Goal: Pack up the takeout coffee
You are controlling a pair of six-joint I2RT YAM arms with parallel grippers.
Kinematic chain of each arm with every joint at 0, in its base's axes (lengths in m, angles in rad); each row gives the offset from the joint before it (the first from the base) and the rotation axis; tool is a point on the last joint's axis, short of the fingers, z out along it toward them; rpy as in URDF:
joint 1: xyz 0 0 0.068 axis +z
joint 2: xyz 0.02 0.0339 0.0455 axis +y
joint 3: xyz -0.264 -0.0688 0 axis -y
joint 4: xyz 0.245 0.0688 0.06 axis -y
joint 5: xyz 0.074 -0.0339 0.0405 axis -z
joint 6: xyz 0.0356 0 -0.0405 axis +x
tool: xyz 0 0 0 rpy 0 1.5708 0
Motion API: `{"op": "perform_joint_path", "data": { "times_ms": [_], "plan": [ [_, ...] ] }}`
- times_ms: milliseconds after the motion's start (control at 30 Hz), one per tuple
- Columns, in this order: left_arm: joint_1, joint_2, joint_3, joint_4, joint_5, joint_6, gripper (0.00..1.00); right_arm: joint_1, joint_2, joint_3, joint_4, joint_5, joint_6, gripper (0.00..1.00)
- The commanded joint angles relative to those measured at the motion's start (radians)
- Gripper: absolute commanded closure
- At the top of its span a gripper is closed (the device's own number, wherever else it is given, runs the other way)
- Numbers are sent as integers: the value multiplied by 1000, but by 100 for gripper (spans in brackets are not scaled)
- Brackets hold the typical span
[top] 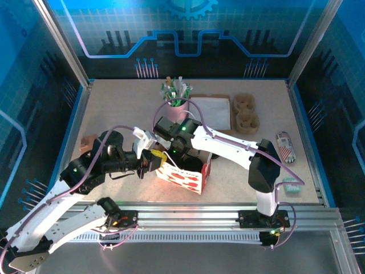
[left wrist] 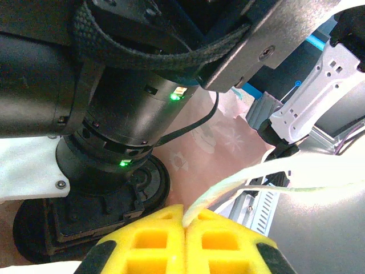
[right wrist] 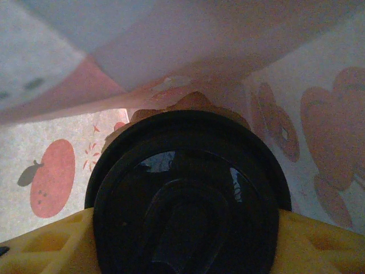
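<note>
The left end effector [left wrist: 183, 221] pinches bag [top: 186, 178] edge; right end effector [right wrist: 185, 242] releases takeout coffee [right wrist: 185, 171]

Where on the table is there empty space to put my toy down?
The biggest bare patch is the far left of the table, between the left wall and the pink cup of sticks. A smaller one lies at the near edge, between the printed bag and the right arm. The middle is crowded: both arms meet at the bag.
</note>
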Motion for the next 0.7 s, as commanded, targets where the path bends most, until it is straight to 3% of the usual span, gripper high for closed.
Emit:
{"op": "perform_joint_path", "data": {
  "times_ms": [0,667],
  "plan": [
    [-9,-17,-7,18,5,28,100,3,105,-89,-96,-15,19,35],
    [-9,-22,-9,17,2,28,100,3,118,-112,-73,-20,20,33]
  ]
}}
